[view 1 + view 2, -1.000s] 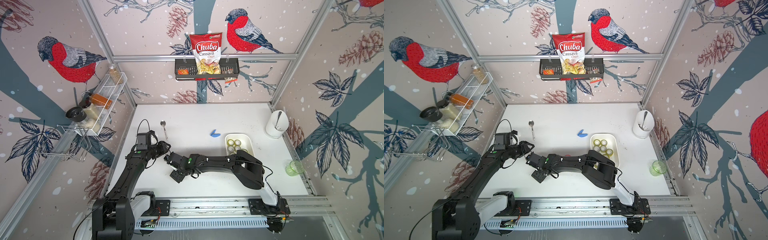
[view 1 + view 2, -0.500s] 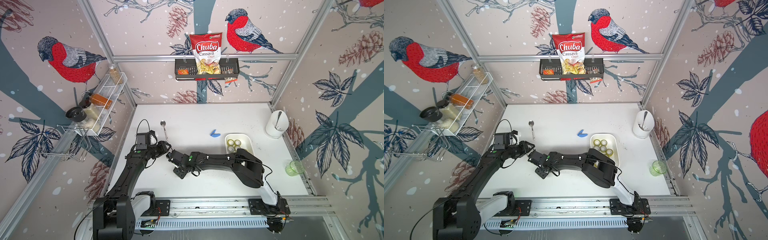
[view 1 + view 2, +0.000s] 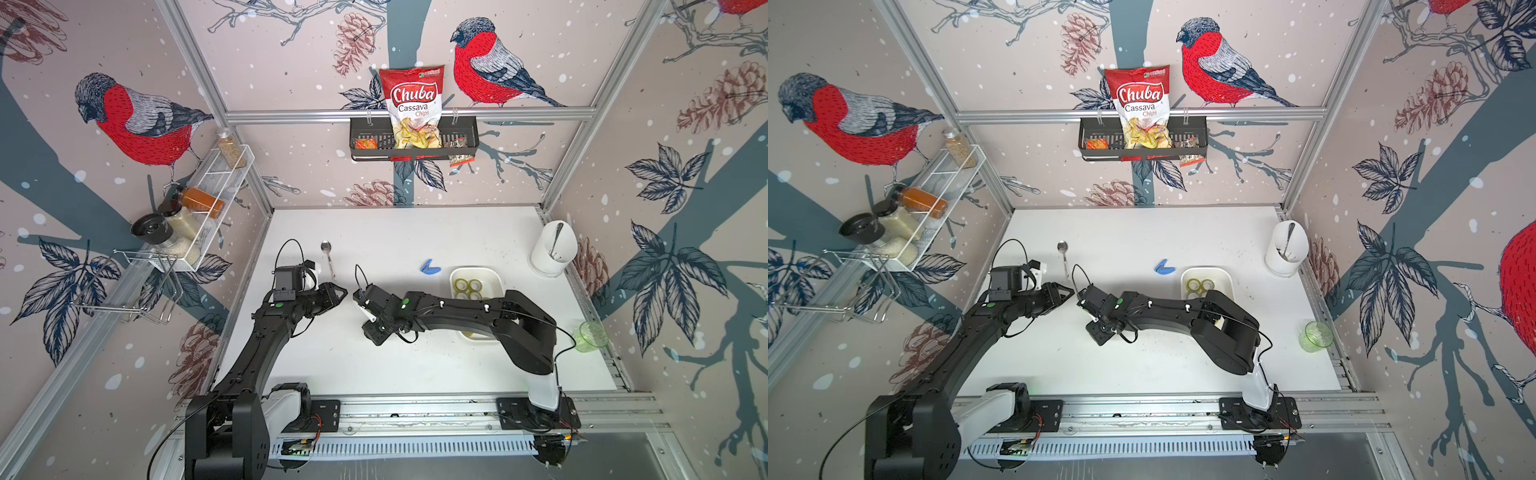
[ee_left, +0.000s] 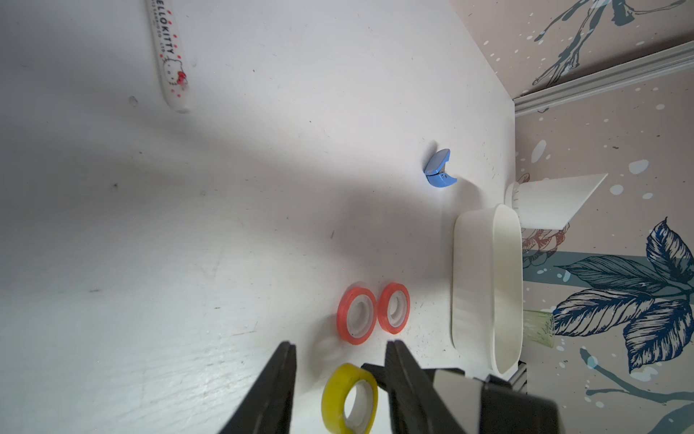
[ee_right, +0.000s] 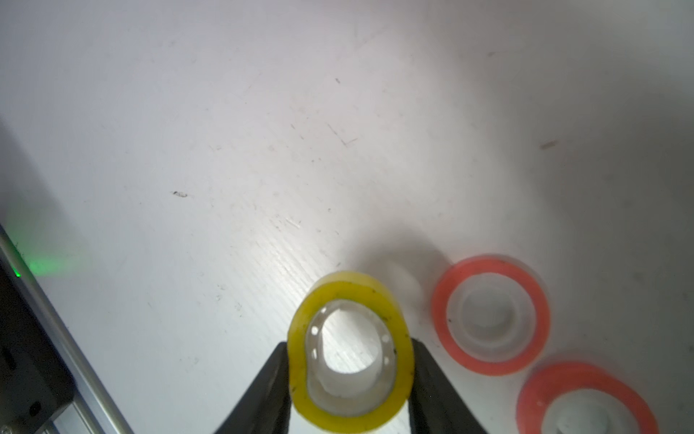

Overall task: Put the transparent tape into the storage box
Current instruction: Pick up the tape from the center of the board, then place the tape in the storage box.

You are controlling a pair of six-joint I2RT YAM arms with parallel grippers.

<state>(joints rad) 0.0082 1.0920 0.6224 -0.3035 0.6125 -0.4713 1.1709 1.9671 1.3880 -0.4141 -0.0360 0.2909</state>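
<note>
- Transparent tape (image 5: 351, 287): yellow-tinted roll, clamped across its outer rim by right gripper (image 5: 349, 347) and squashed slightly oval. Low over the table (image 5: 263, 150) on its left side, well apart from the box.
- Best handled gently: no tighter squeeze, lift clear of the two red rolls (image 5: 490, 312) just beside, carry level, release low inside the rim.
- Left gripper (image 4: 340, 345): fingers apart, empty, near the roll; better held clear of the path.
- Storage box (image 3: 478, 272): at least four similar rolls (image 3: 462, 285) inside, middle hidden under the right arm (image 3: 457, 309).
- White cup (image 3: 552, 253): one utensil standing in it.
</note>
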